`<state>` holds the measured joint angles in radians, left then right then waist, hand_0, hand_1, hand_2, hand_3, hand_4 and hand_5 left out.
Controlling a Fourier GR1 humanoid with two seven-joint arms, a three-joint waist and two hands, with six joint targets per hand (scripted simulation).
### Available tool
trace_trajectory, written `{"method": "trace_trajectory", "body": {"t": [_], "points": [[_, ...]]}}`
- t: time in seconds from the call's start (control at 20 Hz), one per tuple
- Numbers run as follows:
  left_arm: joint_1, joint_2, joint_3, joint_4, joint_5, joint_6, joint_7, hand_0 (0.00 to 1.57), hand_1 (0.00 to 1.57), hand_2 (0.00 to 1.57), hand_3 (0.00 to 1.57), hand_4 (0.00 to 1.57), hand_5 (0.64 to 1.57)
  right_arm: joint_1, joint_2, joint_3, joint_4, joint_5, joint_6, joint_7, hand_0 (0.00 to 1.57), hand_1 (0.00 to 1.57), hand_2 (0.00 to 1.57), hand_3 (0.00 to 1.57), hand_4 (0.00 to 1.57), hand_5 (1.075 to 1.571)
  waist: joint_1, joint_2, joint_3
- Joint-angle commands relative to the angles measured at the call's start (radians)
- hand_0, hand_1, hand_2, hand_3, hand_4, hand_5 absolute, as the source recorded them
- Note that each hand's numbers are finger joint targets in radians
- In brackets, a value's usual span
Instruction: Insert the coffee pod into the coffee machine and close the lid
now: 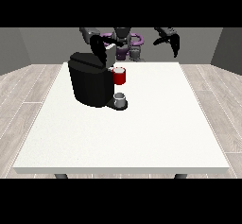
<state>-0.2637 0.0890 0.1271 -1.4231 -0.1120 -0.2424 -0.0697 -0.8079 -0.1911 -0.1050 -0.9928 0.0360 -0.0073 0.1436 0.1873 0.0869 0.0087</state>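
Observation:
The black coffee machine (90, 83) stands on the white table (142, 133), left of centre. Its red pod holder (119, 76) juts out at the front right, above a small grey cup (120, 98) on the machine's base. The grey lid (110, 54) stands raised above the holder. The hand at the view's left (98, 48) hangs over the machine's top, its fingers pointing down right beside the lid. The hand at the view's right (171, 39) is held high past the table's far edge, fingers relaxed and holding nothing. I see no separate coffee pod.
The robot's torso (124, 43) stands behind the table's far edge. A wide stretch of bare table lies in front of and to the right of the machine. Grey wooden floor surrounds the table.

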Motion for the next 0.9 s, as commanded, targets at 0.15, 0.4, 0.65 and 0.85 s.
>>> {"method": "trace_trajectory", "body": {"t": [0.15, 0.4, 0.65, 0.85], "points": [[-0.012, -0.007, -0.029, 0.009, -0.017, -0.004, -0.017, 0.00, 0.00, 0.00, 0.00, 0.33, 1.571, -0.068, 0.066, 0.084, -0.049, 0.058, -0.018, -0.026, 0.00, 0.00, 0.00, 0.00, 0.00, 1.571, 0.058, 0.008, -0.0089], [-0.012, -0.017, -0.040, 0.010, -0.007, -0.019, -0.044, 0.00, 0.00, 0.00, 0.00, 0.40, 1.571, -0.138, -0.019, 0.074, -0.079, 0.092, -0.016, 0.052, 0.00, 0.00, 0.00, 0.00, 0.20, 1.571, 0.130, 0.029, -0.0091], [-0.080, -0.004, -0.043, 0.022, -0.009, -0.029, -0.049, 0.00, 0.00, 0.00, 0.00, 0.44, 1.571, -0.185, -0.014, 0.085, -0.120, 0.133, -0.065, 0.095, 0.00, 0.00, 0.00, 0.00, 0.24, 1.571, 0.184, 0.091, -0.0090], [-0.110, -0.016, -0.058, 0.007, 0.001, -0.042, -0.049, 0.00, 0.00, 0.00, 0.00, 0.43, 1.571, -0.163, -0.030, 0.069, -0.174, 0.125, -0.062, 0.120, 0.00, 0.00, 0.00, 0.00, 0.10, 1.571, 0.222, 0.129, -0.0075]]}}
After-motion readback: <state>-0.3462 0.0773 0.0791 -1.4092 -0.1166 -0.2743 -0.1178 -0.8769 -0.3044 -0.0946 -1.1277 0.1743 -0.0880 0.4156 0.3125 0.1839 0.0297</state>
